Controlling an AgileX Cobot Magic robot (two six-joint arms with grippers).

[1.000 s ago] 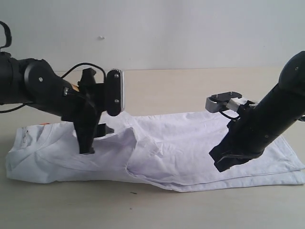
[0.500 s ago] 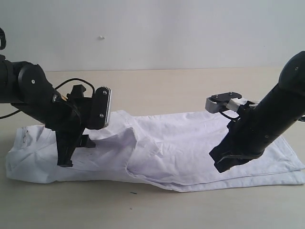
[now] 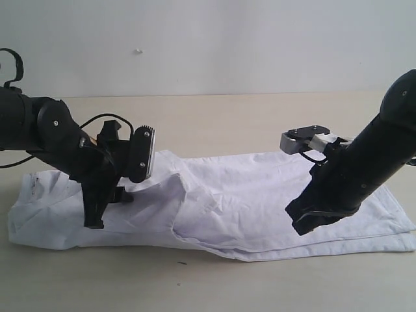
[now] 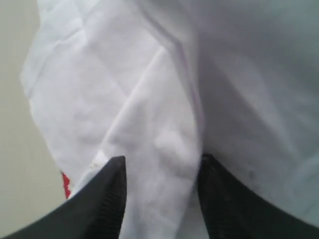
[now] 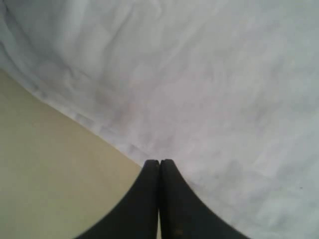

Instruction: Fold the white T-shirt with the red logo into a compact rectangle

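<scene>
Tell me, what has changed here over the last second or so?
The left pincer swung leftward and lower over the white T-shirt. It is open, with a raised fold of cloth between its fingers, and has not closed on it yet. The right pincer stayed put, shut, by the shirt's edge. The shirt itself lies much as before.

You have one white T-shirt (image 3: 260, 188) lying on one worktop (image 3: 227, 123). You count two arms, the left arm (image 3: 39, 127) and the right arm (image 3: 390, 136), and two claws, the left claw (image 4: 159, 167) and the right claw (image 5: 159, 167). Of the red logo (image 4: 65, 184), you see one small sliver.
</scene>
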